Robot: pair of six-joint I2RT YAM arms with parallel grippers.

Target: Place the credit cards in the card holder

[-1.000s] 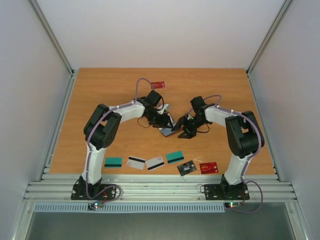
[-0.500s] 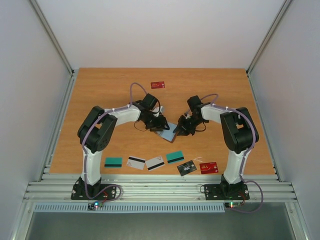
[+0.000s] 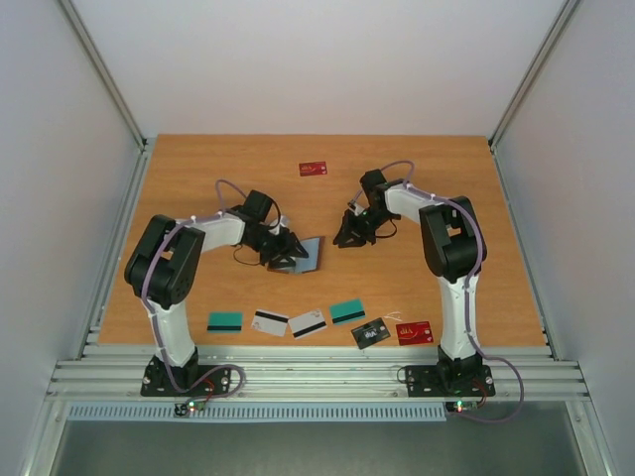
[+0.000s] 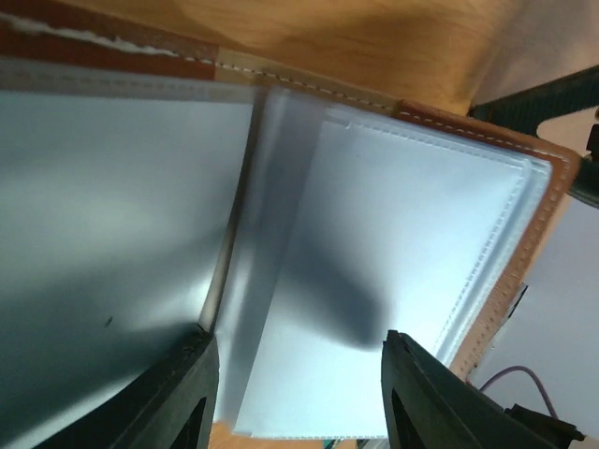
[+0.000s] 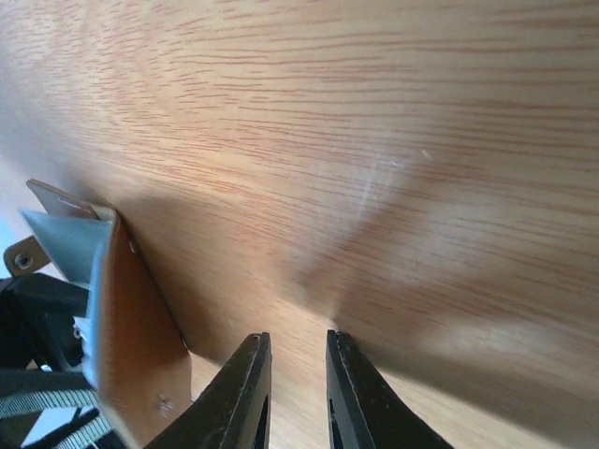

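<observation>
On the table point(image 3: 198, 178), seven credit cards point(image 3: 314, 169), one card holder point(image 3: 306, 252) under open left pincer point(image 3: 286, 254), right pincer point(image 3: 347, 238) nearly closed, empty.

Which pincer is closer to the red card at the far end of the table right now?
Right. The right pincer sits just near-right of the red card; the left pincer is farther toward the near edge, at the card holder.

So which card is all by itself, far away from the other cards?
The red card near the table's far edge. The other six cards, including the second red one, lie in a row along the near edge, by the arm bases.
</observation>
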